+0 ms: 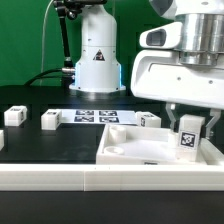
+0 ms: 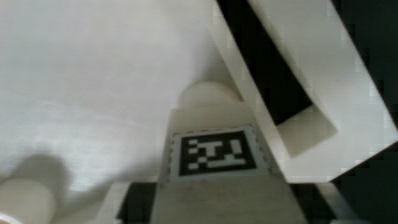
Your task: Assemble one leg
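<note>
My gripper point(image 1: 188, 127) is shut on a leg point(image 1: 188, 140), a small white block with a black-and-white marker tag facing the camera. It holds the leg upright over the right part of the large white panel point(image 1: 135, 155); I cannot tell if the leg touches it. In the wrist view the leg point(image 2: 219, 150) runs between my jaws point(image 2: 217, 203), tag up, its rounded end over the panel point(image 2: 89, 90) near the panel's edge. Four more legs stand on the black table: three at the exterior view's left point(image 1: 13, 116) point(image 1: 50, 120) and one behind the panel point(image 1: 150, 120).
The marker board point(image 1: 95, 116) lies on the table behind the panel. The arm's white base point(image 1: 95, 55) stands at the back. A white rail point(image 1: 90, 180) runs along the front edge. It shows beside the panel in the wrist view point(image 2: 329, 55).
</note>
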